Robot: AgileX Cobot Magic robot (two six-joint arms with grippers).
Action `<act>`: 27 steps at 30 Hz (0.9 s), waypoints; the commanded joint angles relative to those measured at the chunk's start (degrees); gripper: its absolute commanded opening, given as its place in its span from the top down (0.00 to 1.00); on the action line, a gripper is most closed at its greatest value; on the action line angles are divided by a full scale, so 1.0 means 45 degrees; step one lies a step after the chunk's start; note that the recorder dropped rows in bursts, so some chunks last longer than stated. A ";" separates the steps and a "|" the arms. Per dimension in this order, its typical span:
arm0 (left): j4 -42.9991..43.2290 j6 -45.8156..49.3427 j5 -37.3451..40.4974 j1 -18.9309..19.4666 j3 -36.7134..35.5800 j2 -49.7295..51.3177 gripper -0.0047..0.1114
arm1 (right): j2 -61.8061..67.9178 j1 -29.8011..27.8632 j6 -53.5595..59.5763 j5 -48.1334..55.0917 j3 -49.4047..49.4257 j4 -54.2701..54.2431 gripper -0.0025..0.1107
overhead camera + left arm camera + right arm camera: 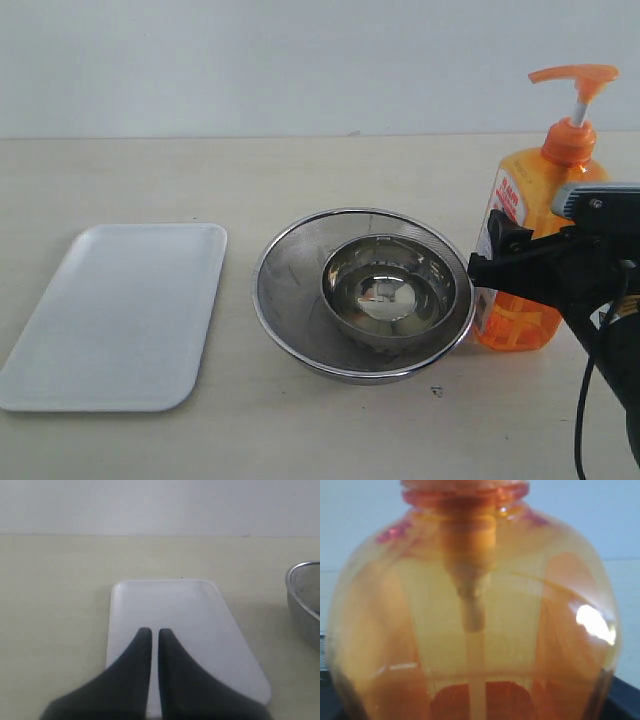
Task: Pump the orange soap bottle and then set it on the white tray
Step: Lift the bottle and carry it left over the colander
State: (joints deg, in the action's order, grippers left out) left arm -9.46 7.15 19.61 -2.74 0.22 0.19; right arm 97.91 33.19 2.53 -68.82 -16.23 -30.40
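Tabletop [330, 440] beige under white tray [115, 315], white wall [300, 60] behind

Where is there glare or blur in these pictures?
Exterior view: sharp, with reflections in the steel bowl. Right wrist view: the orange soap bottle fills the frame, soft, one glare spot. Left wrist view: the left gripper blurred, the white tray clearer.

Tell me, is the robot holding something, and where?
The right hand grips the orange soap bottle around the middle of its body. The left hand is shut, holding nothing.
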 commanded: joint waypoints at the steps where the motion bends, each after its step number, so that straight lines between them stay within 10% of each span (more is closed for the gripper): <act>1: -0.0136 -0.0028 -0.0011 -0.0088 -0.0048 -0.0042 0.92 | -0.0452 -0.0009 0.0239 -0.0254 0.0025 0.0077 0.98; 27: -0.0136 -0.0028 -0.0011 -0.0088 -0.0048 -0.0042 0.92 | -0.4921 -0.0009 0.2757 0.1921 -0.1671 0.1279 0.98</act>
State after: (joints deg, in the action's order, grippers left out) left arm -9.46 7.15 19.61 -2.74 0.22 0.19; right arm 78.27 33.19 13.46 -58.67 -20.31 -26.88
